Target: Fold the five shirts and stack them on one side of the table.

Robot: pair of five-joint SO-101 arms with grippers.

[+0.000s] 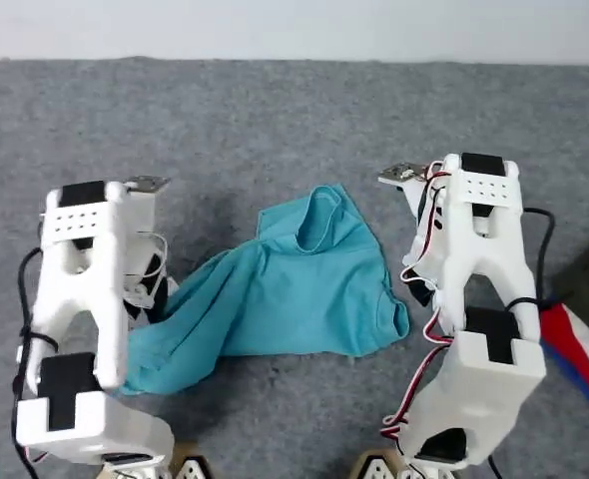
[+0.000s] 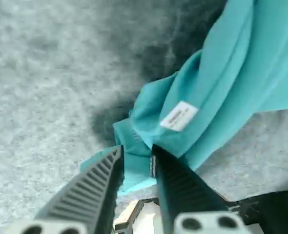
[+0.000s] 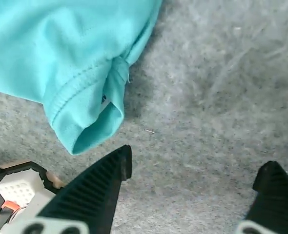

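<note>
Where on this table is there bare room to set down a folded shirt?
The widest bare stretch of table runs between the teal shirt and the far wall. A smaller patch lies under the open right tool, beside the sleeve. Crowded: the near left, where the left tool pinches the shirt, and the edge by the striped cloth.

I see both arms built from white printed shells. The left arm (image 1: pixel 80 289) and the right arm (image 1: pixel 479 279) each carry black servo blocks (image 1: pixel 67 377) set into the links. A black cable (image 1: pixel 21 294) loops along the left arm. A red, white and black wire bundle (image 1: pixel 432 235) runs along the right arm. The left gripper (image 2: pixel 136 157) and right gripper (image 3: pixel 198 161) have dark grey fingers (image 2: pixel 97 183) with ribbed inner faces and round holes at the base.
</note>
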